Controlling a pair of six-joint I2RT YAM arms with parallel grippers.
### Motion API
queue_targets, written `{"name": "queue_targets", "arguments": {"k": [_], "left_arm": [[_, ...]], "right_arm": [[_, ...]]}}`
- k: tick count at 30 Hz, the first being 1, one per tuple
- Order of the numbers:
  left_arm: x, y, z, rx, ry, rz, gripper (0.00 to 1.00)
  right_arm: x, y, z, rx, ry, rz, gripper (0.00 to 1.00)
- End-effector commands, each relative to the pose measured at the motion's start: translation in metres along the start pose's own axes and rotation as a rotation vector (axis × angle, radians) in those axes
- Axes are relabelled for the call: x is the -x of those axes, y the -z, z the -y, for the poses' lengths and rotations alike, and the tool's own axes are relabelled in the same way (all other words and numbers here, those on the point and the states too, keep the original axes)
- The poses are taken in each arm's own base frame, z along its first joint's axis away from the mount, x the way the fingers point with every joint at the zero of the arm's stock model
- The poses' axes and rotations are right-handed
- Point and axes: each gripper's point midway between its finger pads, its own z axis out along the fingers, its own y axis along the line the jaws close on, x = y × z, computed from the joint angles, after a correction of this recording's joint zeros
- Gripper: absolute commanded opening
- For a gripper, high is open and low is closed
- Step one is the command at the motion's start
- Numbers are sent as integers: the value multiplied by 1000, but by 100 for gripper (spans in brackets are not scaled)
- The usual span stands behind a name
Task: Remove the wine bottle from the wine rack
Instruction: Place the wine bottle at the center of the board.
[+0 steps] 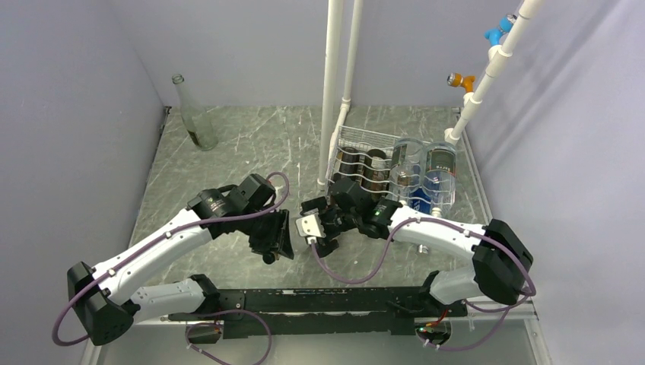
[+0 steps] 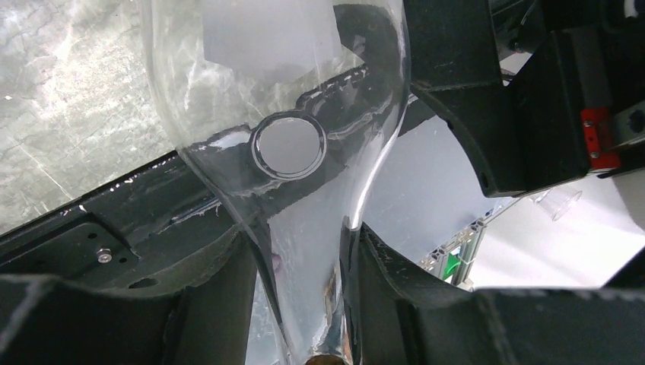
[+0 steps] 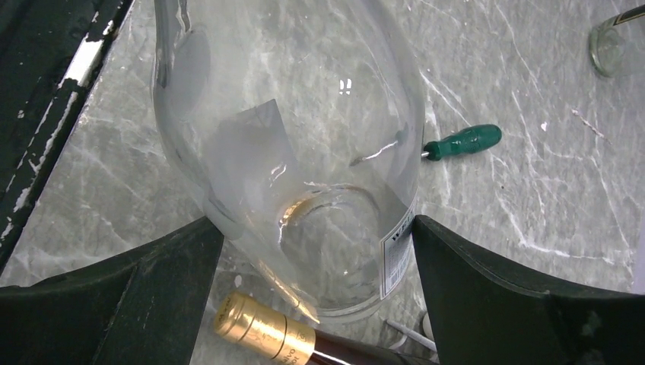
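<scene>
A clear glass wine bottle [image 2: 289, 91] hangs in the air between my two arms, in front of the white wire wine rack [image 1: 357, 141]. My left gripper [image 2: 304, 236] is shut on the bottle's thin neck, one finger on each side. My right gripper [image 3: 318, 224] stands wide around the bottle's [image 3: 304, 152] base. Its fingers [image 3: 471, 289] lie right against both sides of the glass, and I cannot tell whether they press it. In the top view the two grippers [image 1: 278, 243] [image 1: 316, 228] face each other low in the middle.
The rack holds dark bottles [image 1: 365, 171] and clear blue-labelled ones [image 1: 437, 171]. A gold-capped dark bottle [image 3: 262, 331] lies under my right gripper. A green-handled screwdriver [image 3: 464, 141] lies on the marbled floor. An empty clear bottle [image 1: 196, 114] stands back left. White poles [image 1: 331, 91] rise beside the rack.
</scene>
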Motion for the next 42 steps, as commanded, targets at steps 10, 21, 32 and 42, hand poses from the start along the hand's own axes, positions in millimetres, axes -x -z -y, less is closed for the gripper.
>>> {"name": "queue_targets", "arguments": {"k": [10, 21, 32, 42], "left_arm": [[35, 17, 57, -252, -61, 112, 0], [44, 12, 53, -247, 2, 148, 35], [48, 15, 56, -283, 39, 166, 55], [55, 20, 53, -278, 43, 189, 68]], "right_arm": [[-15, -22, -18, 55, -78, 11, 94], [-17, -32, -33, 123, -161, 40, 94], [-21, -30, -36, 142, -210, 61, 94], [-22, -28, -38, 162, -228, 74, 94]]}}
